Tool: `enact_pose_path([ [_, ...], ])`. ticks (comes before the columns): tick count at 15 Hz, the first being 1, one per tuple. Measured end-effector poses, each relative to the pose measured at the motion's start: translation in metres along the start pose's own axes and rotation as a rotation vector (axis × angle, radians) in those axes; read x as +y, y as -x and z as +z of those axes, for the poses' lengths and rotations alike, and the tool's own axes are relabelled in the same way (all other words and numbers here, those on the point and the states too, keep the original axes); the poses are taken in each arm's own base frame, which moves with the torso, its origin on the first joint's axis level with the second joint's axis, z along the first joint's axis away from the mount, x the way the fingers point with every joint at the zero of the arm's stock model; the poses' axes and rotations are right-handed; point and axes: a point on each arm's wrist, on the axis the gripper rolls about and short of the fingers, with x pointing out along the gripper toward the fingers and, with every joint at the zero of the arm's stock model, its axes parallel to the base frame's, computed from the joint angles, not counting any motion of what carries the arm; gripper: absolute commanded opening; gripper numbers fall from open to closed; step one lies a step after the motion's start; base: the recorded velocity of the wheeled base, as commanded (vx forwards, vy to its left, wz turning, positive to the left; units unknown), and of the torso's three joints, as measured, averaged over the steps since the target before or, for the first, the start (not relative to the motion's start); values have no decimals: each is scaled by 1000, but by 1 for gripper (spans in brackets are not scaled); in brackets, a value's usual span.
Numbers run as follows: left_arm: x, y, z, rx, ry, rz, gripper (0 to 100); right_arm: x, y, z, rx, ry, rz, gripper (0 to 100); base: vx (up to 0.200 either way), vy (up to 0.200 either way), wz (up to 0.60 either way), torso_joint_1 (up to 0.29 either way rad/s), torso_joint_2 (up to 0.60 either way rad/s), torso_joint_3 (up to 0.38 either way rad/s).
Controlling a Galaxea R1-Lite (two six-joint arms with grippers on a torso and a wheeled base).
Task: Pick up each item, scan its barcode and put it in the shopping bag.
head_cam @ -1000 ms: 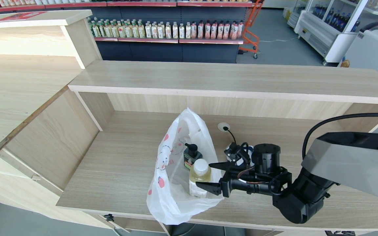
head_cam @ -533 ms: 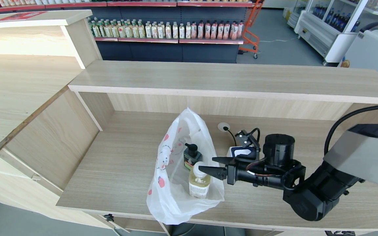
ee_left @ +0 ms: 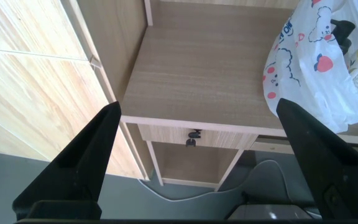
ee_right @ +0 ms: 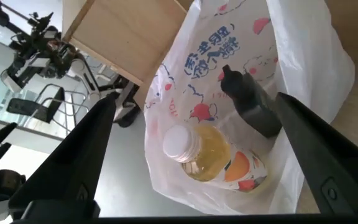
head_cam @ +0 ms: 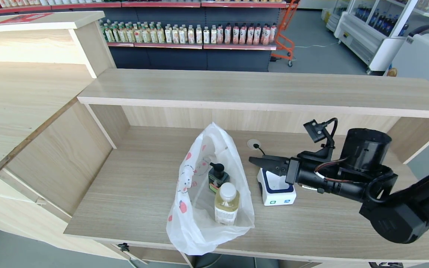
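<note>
The right end effector (head_cam: 261,162) hangs with its jaws spread wide and nothing between them, just above the scanner (head_cam: 276,188), fingertips pointing toward the shopping bag (head_cam: 196,208). The bag sits just beyond and below those fingertips, mouth open. Inside it a juice bottle (head_cam: 226,203) stands upright on the nearer side and a dark pump bottle (head_cam: 217,176) stands behind it. The right wrist view looks between the spread fingers (ee_right: 73,168) straight into the bag (ee_right: 185,81).

The left end effector (ee_left: 197,107) is also wide open and empty, raised near the front edge of the surface (ee_left: 197,81), well apart from the bag.

No loose item is visible on the surface (head_cam: 140,193), so the packing looks close to done (a judgement only). The risks are plain. The bag is thin and slack, and its lower fold hangs over the front edge, so a nudge from the right end effector could tip the juice bottle or drag the bag off. A low sweep could also strike the scanner or snag its cable (head_cam: 261,150).
</note>
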Motion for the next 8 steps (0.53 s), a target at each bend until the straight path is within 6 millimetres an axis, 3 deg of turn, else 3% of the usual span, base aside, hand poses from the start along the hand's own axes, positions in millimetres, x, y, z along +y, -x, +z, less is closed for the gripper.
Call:
enact_pose_path([
  [2, 0, 0, 0, 0, 0, 0, 100, 21, 28, 15, -18, 42, -19, 100, 0, 0, 0, 0, 0, 0],
  [4, 0, 0, 0, 0, 0, 0, 100, 45, 70, 20, -53, 129, -80, 100, 0, 0, 0, 0, 0, 0],
  [8, 0, 0, 0, 0, 0, 0, 100, 84, 175, -15, -82, 262, -405, 100, 0, 0, 0, 0, 0, 0],
])
